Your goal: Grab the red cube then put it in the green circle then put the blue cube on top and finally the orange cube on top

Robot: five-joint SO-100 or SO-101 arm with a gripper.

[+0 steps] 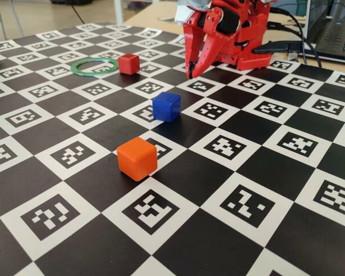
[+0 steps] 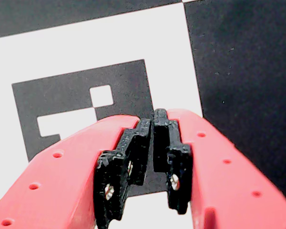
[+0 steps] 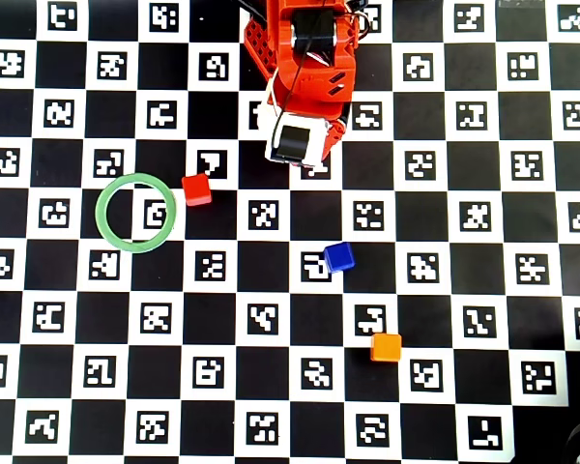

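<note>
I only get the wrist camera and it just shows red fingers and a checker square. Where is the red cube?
Observer: The red cube sits just outside the green circle, on its right in the overhead view.
Operator: Is the claw holding anything?
Observer: No. The gripper is shut and empty, its tip close to the board.
Operator: Where are the other cubes?
Observer: The blue cube and orange cube each sit alone on the checkered board, neither one stacked.
</note>
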